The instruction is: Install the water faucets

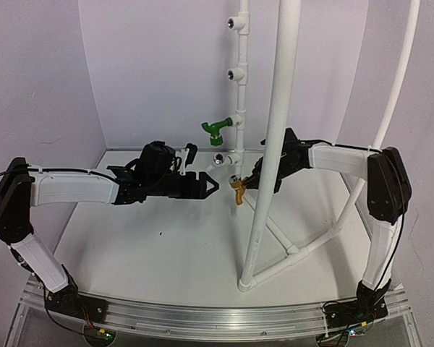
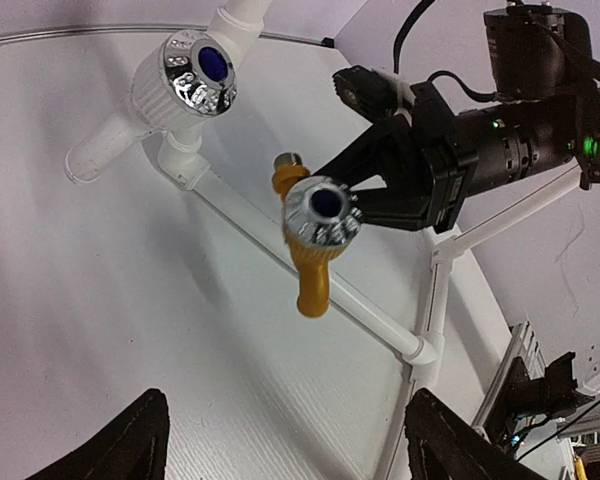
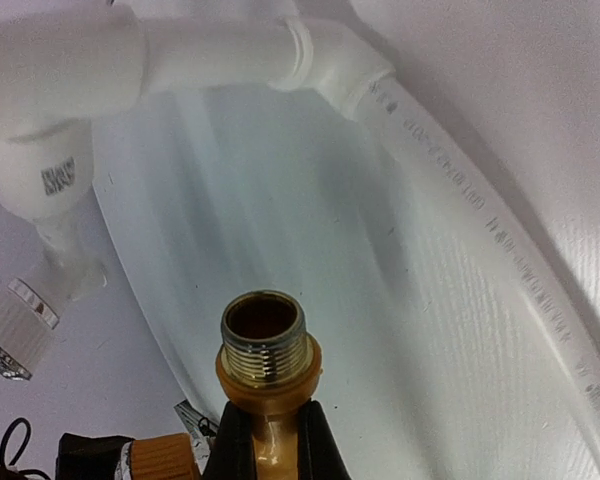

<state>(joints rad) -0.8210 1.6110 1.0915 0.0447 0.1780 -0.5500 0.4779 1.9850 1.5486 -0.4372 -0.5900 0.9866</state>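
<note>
Top view, right end effector: clamped on the brass faucet. Spout hangs down, off the tabletop, just below the white tap.
Top view, left end effector: fingers apart and holding nothing. Tips point at the brass faucet but stop short of it.
Top view, green faucet: seated on the upright riser pipe, sticking out to the left, with two tee fittings above it.
Left wrist, own fingers: spread wide at the bottom corners, with nothing between them.
Left wrist, brass faucet: chrome knob faces the lens. It hangs in the air over a floor pipe, gripped from behind by the black right end effector and apart from the white tap at upper left.
Right wrist, brass faucet: threaded inlet is open toward the lens, in free air. Its body is pinched between the two dark fingers at the bottom edge.
Right wrist, white tap: at left, near but not touching.
</note>
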